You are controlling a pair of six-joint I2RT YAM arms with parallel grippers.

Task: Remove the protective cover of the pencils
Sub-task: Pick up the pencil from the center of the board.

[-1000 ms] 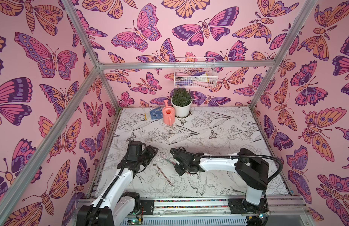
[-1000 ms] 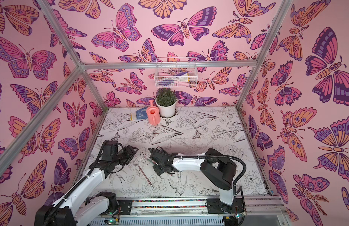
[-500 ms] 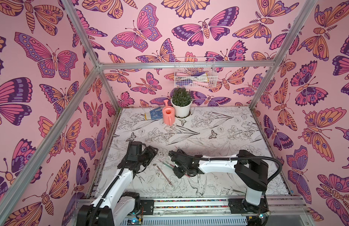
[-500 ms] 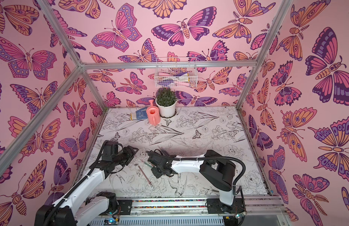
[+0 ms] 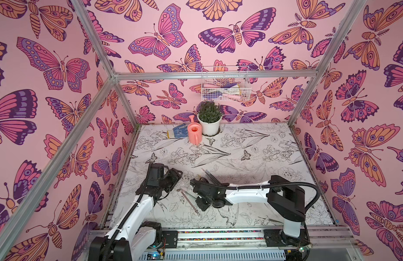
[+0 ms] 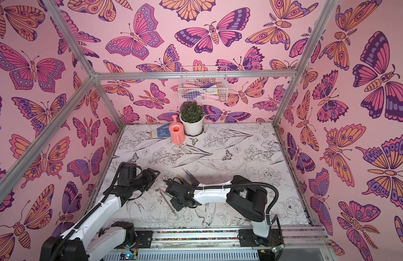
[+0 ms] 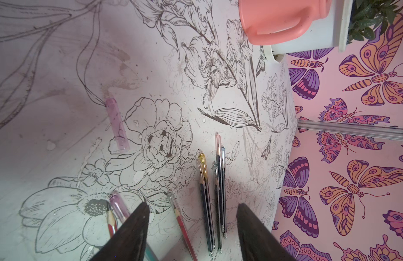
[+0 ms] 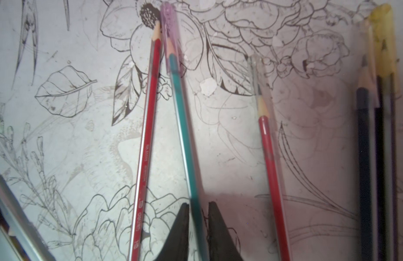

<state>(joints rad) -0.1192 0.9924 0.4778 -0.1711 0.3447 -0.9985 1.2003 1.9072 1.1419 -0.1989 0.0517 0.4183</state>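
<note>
Currently on floral table (image 5: 252, 146), items listed by gripper:

1. R gripper (image 8: 197, 204): jaws nearly together, loosely around teal pencil (image 8: 180, 108) at its rear part. Purple cap (image 8: 171, 29) sits on the tip, at the end farthest from the fingers.
2. Bare red pencil (image 8: 146, 135): no cover, flat on table, just beside one R gripper finger. Its tip lies next to the capped teal tip, and the shafts spread apart toward the gripper.
3. Second red pencil (image 8: 271, 171): in clear cover, near R gripper on the opp. side. It also shows on the table in the gap between the L gripper fingers.
4. Black pencils (image 8: 374, 158): bunch lying side by side, covers on, incl. yellow cap (image 8: 384, 40). They lie farther out on the same side as item 3.
5. L gripper (image 7: 192, 204): released, jaws wide apart, gripping nothing.
6. Loose cover (image 7: 118, 126): pink-purple clear tube, looks empty. Lies alone ahead of L gripper, off to one side, well apart from the pencils.
7. Misc.: pink watering can (image 5: 193, 133) and white plant pot (image 5: 209, 127), touching each other, far ahead of both grippers by the back wall.
</note>
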